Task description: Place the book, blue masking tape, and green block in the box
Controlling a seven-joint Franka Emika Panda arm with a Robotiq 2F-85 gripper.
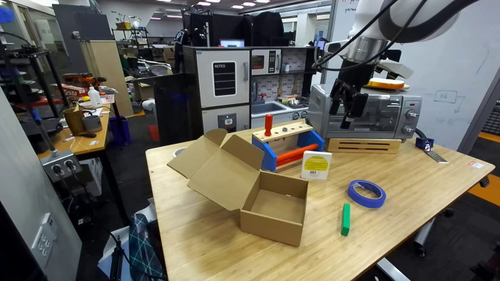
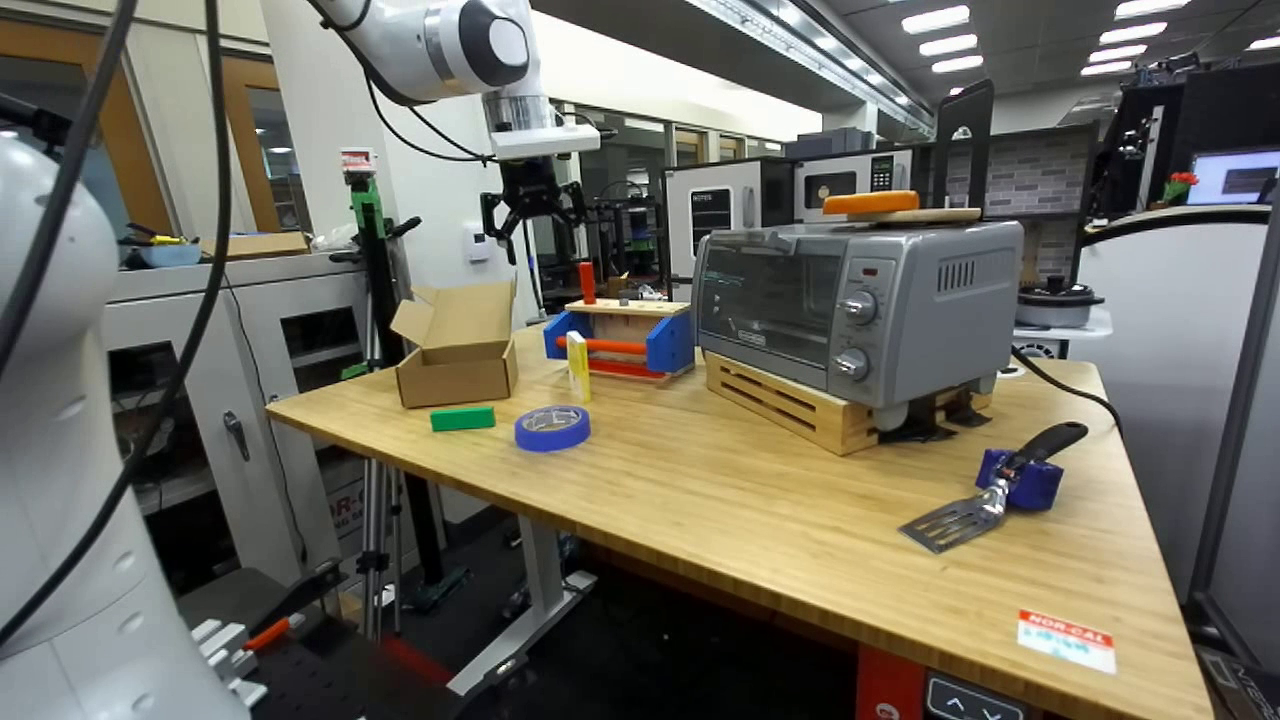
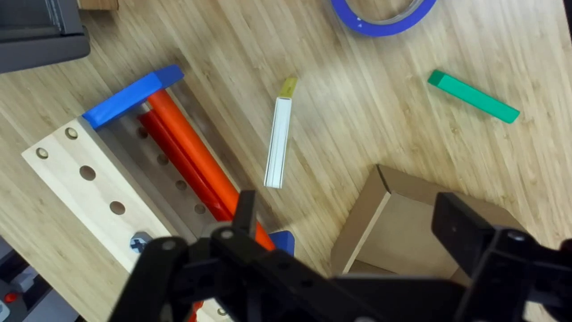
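Far left in the wrist view, ahead of the gripper: oven, corner only, rest cut off. Next, red-and-blue toy tray, just left of the gripper and below it; near end covered by the gripper.

Book: below the gripper, ahead, a bit left of the gap's middle. Upright on edge. Probably light, stiffish, cover maybe slick. Take from above, across the thickness, mid top edge; likely tips if nudged. Cover near edge-on here; yellow-and-white front shows in an exterior view, print too small to read.

Gripper itself: hangs well above the table, jaws wide apart, nothing held.

Blue masking tape: below, farthest ahead, slightly right of the gap's middle. Flat. Likely light, rigid ring; pinch the wall, inside the hollow to outside. Top edge of wrist view cuts it; whole roll in both exterior views.

Box: below, right of the gap's middle, partly blocked by the gripper. Lid open per both exterior views, not visible from the wrist. Should be light, walls flexy, may slide if bumped. Some of its floor hidden. All three items outside it.

Green block: below, ahead, rightmost. On its long side. Likely light, hard, smooth; pinch mid-length across the narrow width, since an end grip could swivel.
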